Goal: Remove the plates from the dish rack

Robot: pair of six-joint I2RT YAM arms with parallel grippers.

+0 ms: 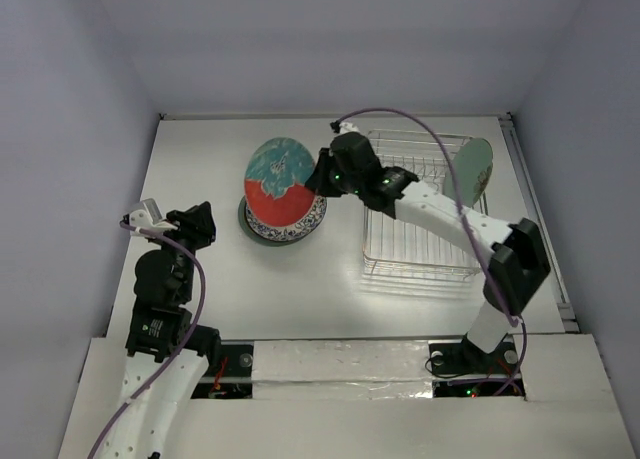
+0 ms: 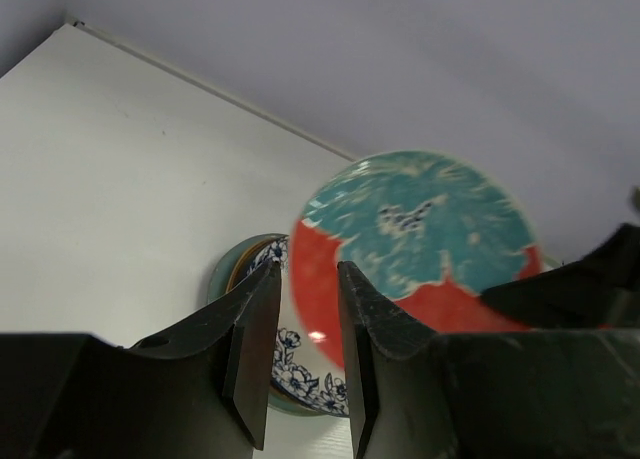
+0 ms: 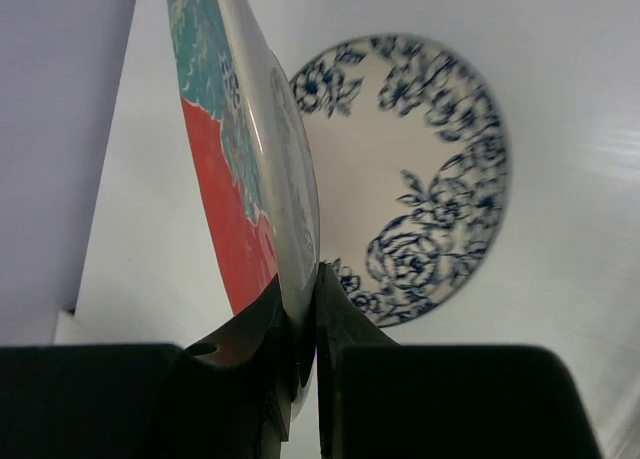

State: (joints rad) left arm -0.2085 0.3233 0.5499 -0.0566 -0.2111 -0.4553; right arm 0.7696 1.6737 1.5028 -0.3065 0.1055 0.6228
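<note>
Top external: right arm (image 1: 450, 219) extended, right tool (image 1: 322, 176) clamping red-and-teal plate (image 1: 278, 174) rim; left tool (image 2: 305, 324) parted, empty.

from above, the red-and-teal plate (image 1: 281, 184) leans over the stack (image 1: 300, 231) and covers most of it. only a floral rim and a darker edge peek out, so i can't count the plates beneath. the right gripper (image 1: 322, 174) loses its fingertips behind that plate's edge. in the right wrist view the plate's top runs off the frame, and it hides the left part of the floral plate (image 3: 430, 169). the left gripper (image 2: 307, 271) has its own fingers (image 2: 250, 349) across the floral plate's middle. the pale green plate (image 1: 473, 169) at the dish rack (image 1: 415, 259) shows a small reddish-brown pattern.
</note>
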